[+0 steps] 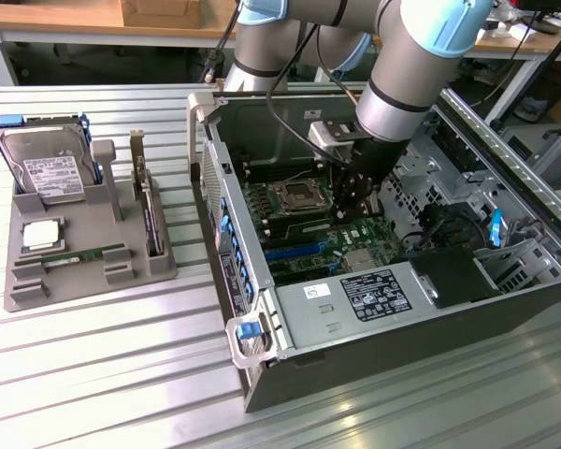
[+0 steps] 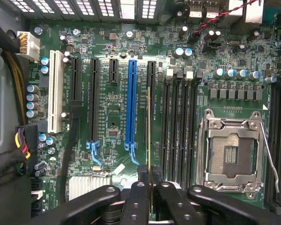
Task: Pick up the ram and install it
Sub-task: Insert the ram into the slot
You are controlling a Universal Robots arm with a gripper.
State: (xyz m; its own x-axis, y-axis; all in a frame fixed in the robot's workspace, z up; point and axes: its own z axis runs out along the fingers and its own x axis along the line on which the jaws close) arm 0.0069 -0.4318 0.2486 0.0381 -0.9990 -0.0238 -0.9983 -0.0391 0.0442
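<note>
The gripper (image 1: 352, 208) is seen lowered into the open computer case (image 1: 505, 309), just above the motherboard (image 1: 304, 245), at the end of the arm (image 1: 407, 70) that reaches in from above. Its fingers (image 2: 136, 206) are drawn nearly together and are clamped on a ram (image 2: 149, 140), which is viewed edge-on in the wrist view as a thin, pale line running straight out from between the fingertips. The held ram is placed between the blue expansion slot (image 2: 131, 105) and the bank of black memory slots (image 2: 178, 126), beside a narrow black slot; whether it touches the board cannot be told. The empty processor socket (image 2: 234, 152), with its metal frame, is found on the far side of the memory slots from the stick. On the exterior view's left, well apart from the case, a grey holder tray (image 1: 33, 285) is set on the ribbed metal table (image 1: 122, 383). In it a second ram stick (image 1: 89, 253) is laid flat in a groove, with a square silver processor chip (image 1: 40, 234) just behind it, a hard drive (image 1: 49, 166) at the back, and an upright expansion card (image 1: 150, 210) along the side nearest the case.
</note>
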